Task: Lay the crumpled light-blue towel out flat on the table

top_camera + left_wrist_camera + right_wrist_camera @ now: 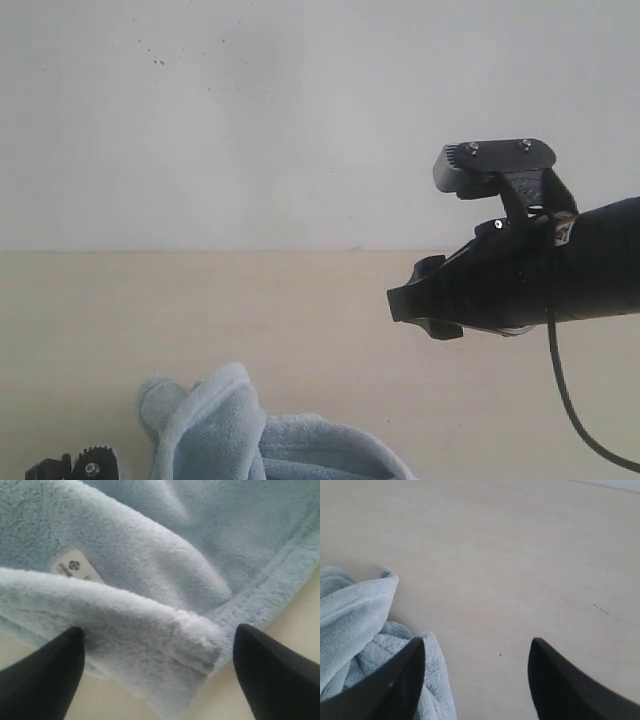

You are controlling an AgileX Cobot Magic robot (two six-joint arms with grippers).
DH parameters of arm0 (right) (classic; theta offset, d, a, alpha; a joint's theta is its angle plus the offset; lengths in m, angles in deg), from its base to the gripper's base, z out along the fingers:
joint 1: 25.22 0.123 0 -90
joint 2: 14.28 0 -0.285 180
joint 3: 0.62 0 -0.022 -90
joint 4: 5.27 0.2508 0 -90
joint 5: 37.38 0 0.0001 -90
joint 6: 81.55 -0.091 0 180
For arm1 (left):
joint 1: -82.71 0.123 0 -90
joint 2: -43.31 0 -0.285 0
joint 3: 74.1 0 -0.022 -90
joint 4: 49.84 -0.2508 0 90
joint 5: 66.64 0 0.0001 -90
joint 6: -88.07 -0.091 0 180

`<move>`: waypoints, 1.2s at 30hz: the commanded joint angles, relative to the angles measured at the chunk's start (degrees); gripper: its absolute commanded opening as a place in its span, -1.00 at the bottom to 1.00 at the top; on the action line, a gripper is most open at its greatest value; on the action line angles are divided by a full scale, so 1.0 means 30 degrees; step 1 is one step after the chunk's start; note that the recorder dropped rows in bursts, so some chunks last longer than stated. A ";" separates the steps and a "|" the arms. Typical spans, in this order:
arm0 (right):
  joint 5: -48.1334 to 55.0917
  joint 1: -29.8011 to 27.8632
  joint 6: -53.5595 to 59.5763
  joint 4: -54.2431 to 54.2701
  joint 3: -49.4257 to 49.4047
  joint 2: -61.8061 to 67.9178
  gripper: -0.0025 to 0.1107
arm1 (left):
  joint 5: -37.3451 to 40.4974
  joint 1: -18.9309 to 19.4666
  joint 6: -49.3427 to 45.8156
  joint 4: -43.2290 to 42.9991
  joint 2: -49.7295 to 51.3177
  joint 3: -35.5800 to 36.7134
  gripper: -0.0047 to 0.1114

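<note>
Left wrist view: folded towel (pixel 150 580) edge between wide-open left fingers (pixel 45 680), not yet gripped.
Right fingers (pixel 570 685) open, empty, above desk (pixel 520 555); crumpled towel beside one finger, nearer the left arm.

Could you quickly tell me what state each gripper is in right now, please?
Left gripper: open, straddling a fold of the towel, not clamped on it.
Right gripper: open, holding nothing, over the table.

The white label (pixel 75 569) on the towel (pixel 215 535) bears print too blurred to read
</note>
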 commanded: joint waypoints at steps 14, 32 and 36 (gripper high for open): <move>0.5857 -0.0169 0.4762 0.4283 0.3674 0.6994 0.07 | -0.4276 0.2304 -0.2718 1.3212 0.0590 0.0131 -0.85; 0.4191 -0.0732 0.8775 0.6426 0.3712 0.5686 -0.94 | -0.5576 0.2731 -0.3132 1.6231 -0.0298 0.0128 -0.85; 0.3298 -0.2788 0.4531 0.1699 0.3673 0.2260 -0.94 | -0.9670 0.2731 -0.4320 1.8316 -0.2918 0.0128 -0.85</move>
